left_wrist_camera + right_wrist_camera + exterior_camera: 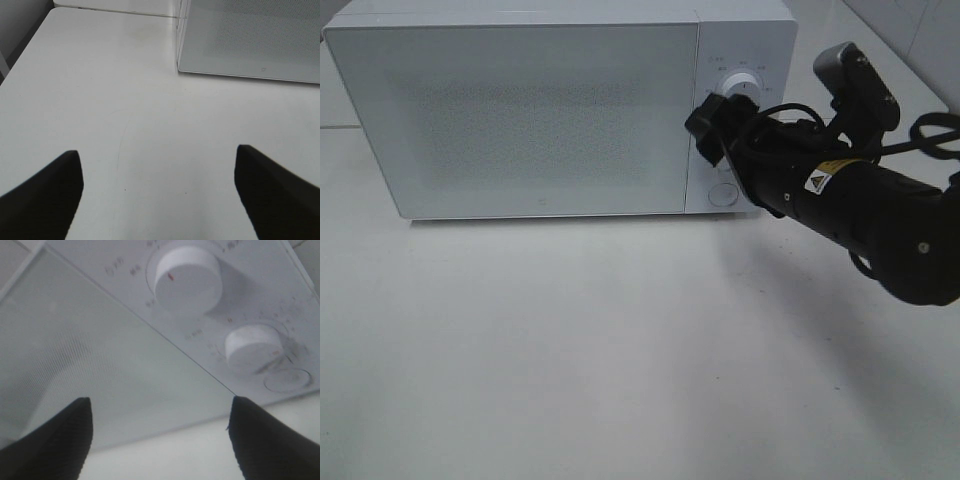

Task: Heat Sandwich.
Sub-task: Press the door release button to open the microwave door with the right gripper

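Hovering at the right of the high view, the black right gripper (710,130) spreads its jaws just before the 2 round white knobs (187,277) of the white box-shaped microwave oven (530,110), whose door is closed. The black left gripper (157,152), also spread, hangs over the white table (150,100). The sandwich shows in none of the 3 views.

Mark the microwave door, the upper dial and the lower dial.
microwave door (520,120): exterior high view, middle of the door panel.
upper dial (188,280): right wrist view, flat front face.
lower dial (252,347): right wrist view, flat front face.
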Controlling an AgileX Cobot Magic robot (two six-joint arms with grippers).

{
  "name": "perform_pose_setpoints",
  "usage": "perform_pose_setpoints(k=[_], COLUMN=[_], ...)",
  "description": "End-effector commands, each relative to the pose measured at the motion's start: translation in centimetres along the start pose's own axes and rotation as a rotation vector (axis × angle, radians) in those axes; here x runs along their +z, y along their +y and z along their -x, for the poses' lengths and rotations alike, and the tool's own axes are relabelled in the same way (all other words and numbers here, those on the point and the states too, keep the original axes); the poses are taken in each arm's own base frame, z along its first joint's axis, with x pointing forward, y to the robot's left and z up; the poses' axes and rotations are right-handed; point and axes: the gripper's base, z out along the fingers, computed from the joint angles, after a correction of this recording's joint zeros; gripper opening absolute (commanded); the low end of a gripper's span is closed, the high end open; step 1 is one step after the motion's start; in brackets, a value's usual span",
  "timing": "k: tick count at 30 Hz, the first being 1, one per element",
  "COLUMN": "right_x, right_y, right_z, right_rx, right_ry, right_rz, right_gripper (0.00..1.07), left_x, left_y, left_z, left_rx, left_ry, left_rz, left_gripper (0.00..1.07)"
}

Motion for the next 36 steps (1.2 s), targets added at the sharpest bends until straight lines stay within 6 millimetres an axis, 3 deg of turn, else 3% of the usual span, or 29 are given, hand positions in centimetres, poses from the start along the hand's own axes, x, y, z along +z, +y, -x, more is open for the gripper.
perform_pose_setpoints(k=[1, 8, 12, 16, 23, 26, 28, 31, 32, 36], right_x=[-0.9, -2.0, -3.9, -5.0, -8.6, -11.3, -12.0, -15.0, -15.0, -18.7], right_y=[-1.2, -3.6, -4.0, -3.9, -4.6, -4.8, -4.8, -4.2, -4.2, -2.6], right_z=[0.2, 2.3, 6.8, 8.8, 11.3, 11.9, 12.1, 12.9, 12.9, 12.1], right_rx=[-0.162, -0.352, -0.466, -0.5, -0.383, -0.292, -0.288, -0.265, -0.265, -0.303], right_ry=[0.171, 0.43, 0.58, 0.653, 0.836, 0.875, 0.877, 0.819, 0.819, 0.716], right_rz=[-0.085, -0.325, -0.583, -0.652, -0.621, -0.539, -0.53, -0.531, -0.531, -0.516], right_gripper=[0.75, 0.75, 0.75, 0.75, 0.75, 0.75, 0.75, 0.75, 0.75, 0.75], left_x=[-0.3, -0.3, -0.3, -0.3, -0.3, -0.3, -0.3, -0.3, -0.3, -0.3], left_y=[-0.1, -0.1, -0.1, -0.1, -0.1, -0.1, -0.1, -0.1, -0.1, -0.1], left_z=[-0.2, -0.2, -0.2, -0.2, -0.2, -0.2, -0.2, -0.2, -0.2, -0.2], left_rx=[-0.002, -0.002, -0.002, -0.002, -0.002, -0.002, -0.002, -0.002, -0.002, -0.002], left_ry=[-0.023, -0.023, -0.023, -0.023, -0.023, -0.023, -0.023, -0.023, -0.023, -0.023], left_rz=[-0.006, -0.006, -0.006, -0.006, -0.006, -0.006, -0.006, -0.006, -0.006, -0.006], left_gripper=[0.76, 0.76, 0.76, 0.76, 0.76, 0.76, 0.76, 0.76, 0.76, 0.76])
